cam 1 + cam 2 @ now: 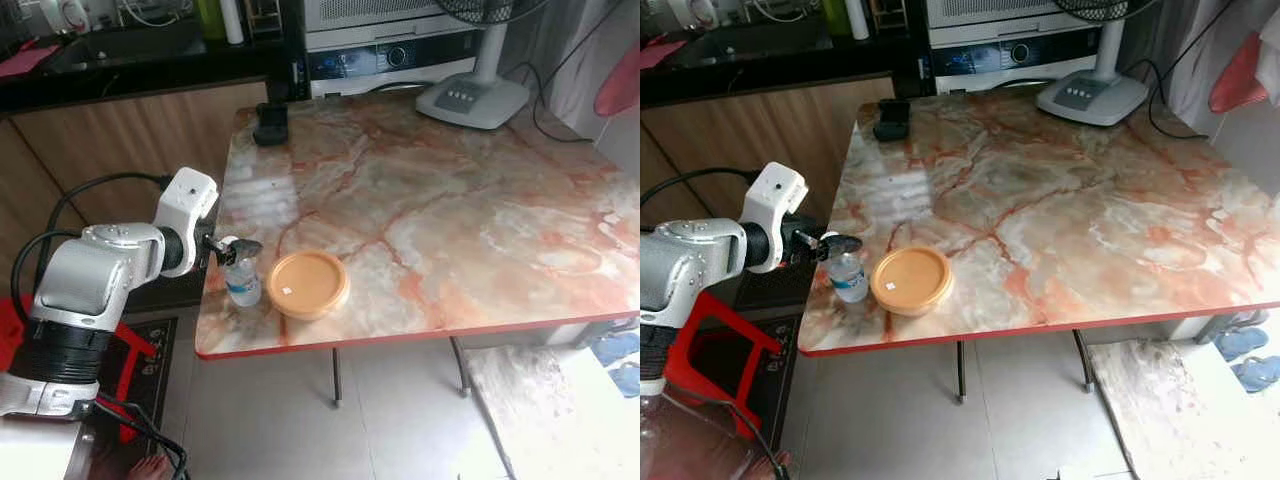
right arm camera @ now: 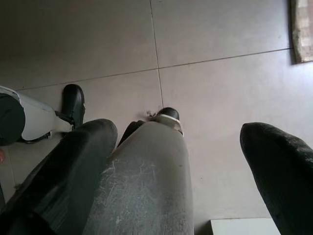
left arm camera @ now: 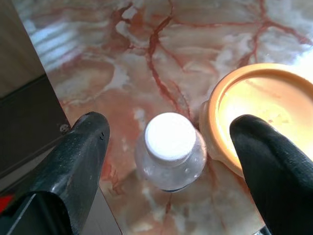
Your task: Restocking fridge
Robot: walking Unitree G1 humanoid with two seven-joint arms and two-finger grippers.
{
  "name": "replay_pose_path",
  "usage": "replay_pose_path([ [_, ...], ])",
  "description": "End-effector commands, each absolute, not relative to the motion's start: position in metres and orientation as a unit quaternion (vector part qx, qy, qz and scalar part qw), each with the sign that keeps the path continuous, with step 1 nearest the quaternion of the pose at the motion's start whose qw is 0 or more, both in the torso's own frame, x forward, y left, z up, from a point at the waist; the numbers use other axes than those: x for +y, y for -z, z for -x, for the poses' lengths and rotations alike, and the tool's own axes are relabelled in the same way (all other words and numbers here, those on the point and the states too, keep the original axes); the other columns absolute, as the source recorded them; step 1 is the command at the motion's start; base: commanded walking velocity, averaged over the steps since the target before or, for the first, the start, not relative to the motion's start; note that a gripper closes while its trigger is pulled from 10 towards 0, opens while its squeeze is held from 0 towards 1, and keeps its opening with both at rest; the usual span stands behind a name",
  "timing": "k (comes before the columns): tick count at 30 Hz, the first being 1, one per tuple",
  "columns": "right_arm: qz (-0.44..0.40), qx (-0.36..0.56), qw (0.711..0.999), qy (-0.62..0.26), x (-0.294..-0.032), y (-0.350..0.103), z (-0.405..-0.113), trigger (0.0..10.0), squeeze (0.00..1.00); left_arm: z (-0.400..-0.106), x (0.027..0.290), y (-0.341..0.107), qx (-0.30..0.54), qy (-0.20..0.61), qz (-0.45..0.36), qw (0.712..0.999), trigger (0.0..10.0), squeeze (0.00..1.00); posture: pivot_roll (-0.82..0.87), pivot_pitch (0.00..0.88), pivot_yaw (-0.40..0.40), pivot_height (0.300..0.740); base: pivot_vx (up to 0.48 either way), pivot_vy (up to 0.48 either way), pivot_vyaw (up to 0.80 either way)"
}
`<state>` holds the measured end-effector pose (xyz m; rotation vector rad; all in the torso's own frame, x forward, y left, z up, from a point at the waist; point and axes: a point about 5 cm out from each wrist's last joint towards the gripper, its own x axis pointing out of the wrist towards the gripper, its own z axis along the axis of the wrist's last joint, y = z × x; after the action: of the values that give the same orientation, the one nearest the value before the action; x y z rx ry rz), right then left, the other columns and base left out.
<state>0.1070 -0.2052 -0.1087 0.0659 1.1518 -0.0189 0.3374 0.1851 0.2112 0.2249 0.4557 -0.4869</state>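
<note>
A small clear water bottle (image 1: 243, 283) with a white cap (image 3: 170, 136) stands near the front left corner of the marble table (image 1: 430, 200). Right beside it sits a round orange lidded container (image 1: 307, 284). My left gripper (image 1: 232, 250) is level with the bottle's cap, fingers open. In the left wrist view the two black fingers (image 3: 83, 152) stand either side of the bottle, not touching it, one over the container's rim (image 3: 215, 117). My right gripper (image 2: 176, 161) hangs open over the tiled floor beside my own leg.
A black object (image 1: 270, 124) lies at the table's far left corner and a white fan base (image 1: 472, 98) at the far edge. A dark counter with wooden fronts (image 1: 120, 120) runs behind. A red stool (image 1: 710, 350) stands by my left side.
</note>
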Motion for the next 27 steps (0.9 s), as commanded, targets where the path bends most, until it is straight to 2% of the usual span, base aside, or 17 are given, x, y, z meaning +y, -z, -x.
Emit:
replay_pose_path([
  [1, -0.037, 0.562, 0.826, 0.006, -0.202, 0.112, -0.096, 10.0, 0.00, -0.339, 0.191, -0.207, 0.229, 0.222, -0.114, 0.941, 10.0, 0.00, 0.14, 0.029, 0.041, 0.740, 0.000, 0.000, 0.00],
  [7, -0.034, 0.563, 0.826, 0.006, -0.204, 0.112, -0.096, 10.0, 0.00, -0.342, 0.195, -0.204, 0.227, 0.206, -0.106, 0.946, 9.9, 0.00, 0.14, 0.032, 0.034, 0.740, 0.000, 0.000, 0.00],
  [8, -0.034, 0.563, 0.826, 0.006, -0.205, 0.112, -0.096, 10.0, 0.00, -0.342, 0.195, -0.203, 0.227, 0.202, -0.106, 0.947, 4.6, 0.00, 0.13, 0.033, 0.034, 0.740, 0.000, 0.000, 0.00],
  [9, -0.033, 0.563, 0.826, 0.006, -0.205, 0.112, -0.096, 10.0, 0.00, -0.343, 0.196, -0.202, 0.225, 0.198, -0.108, 0.948, 3.5, 0.00, 0.13, 0.033, 0.033, 0.740, 0.000, 0.000, 0.00],
  [12, -0.032, 0.564, 0.825, 0.005, -0.206, 0.112, -0.095, 10.0, 0.00, -0.345, 0.195, -0.203, 0.214, 0.196, -0.104, 0.951, 4.1, 0.00, 0.13, 0.031, 0.031, 0.740, 0.000, 0.000, 0.00],
  [13, -0.031, 0.564, 0.825, 0.005, -0.206, 0.112, -0.095, 10.0, 0.00, -0.346, 0.195, -0.203, 0.211, 0.196, -0.100, 0.952, 10.0, 0.00, 0.13, 0.031, 0.030, 0.740, 0.000, 0.000, 0.00],
  [22, -0.027, 0.566, 0.824, 0.001, -0.206, 0.112, -0.095, 10.0, 0.00, -0.350, 0.189, -0.207, 0.200, 0.198, -0.091, 0.955, 10.0, 0.00, 0.12, 0.031, 0.028, 0.740, 0.000, 0.000, 0.00],
  [23, -0.025, 0.567, 0.824, -0.001, -0.206, 0.112, -0.095, 10.0, 0.00, -0.349, 0.187, -0.206, 0.203, 0.204, -0.090, 0.953, 7.3, 0.00, 0.12, 0.031, 0.028, 0.740, 0.000, 0.000, 0.00],
  [24, -0.023, 0.567, 0.823, -0.002, -0.206, 0.112, -0.096, 10.0, 0.00, -0.349, 0.186, -0.205, 0.204, 0.205, -0.090, 0.953, 7.3, 0.00, 0.12, 0.031, 0.028, 0.740, 0.000, 0.000, 0.00],
  [25, -0.022, 0.567, 0.823, -0.003, -0.206, 0.112, -0.096, 10.0, 0.00, -0.349, 0.185, -0.204, 0.205, 0.206, -0.089, 0.953, 8.4, 0.00, 0.12, 0.032, 0.028, 0.740, 0.000, 0.000, 0.00],
  [27, -0.021, 0.567, 0.823, -0.003, -0.206, 0.112, -0.096, 10.0, 0.00, -0.348, 0.185, -0.204, 0.206, 0.206, -0.089, 0.952, 8.5, 0.00, 0.12, 0.030, 0.028, 0.740, 0.000, 0.000, 0.00],
])
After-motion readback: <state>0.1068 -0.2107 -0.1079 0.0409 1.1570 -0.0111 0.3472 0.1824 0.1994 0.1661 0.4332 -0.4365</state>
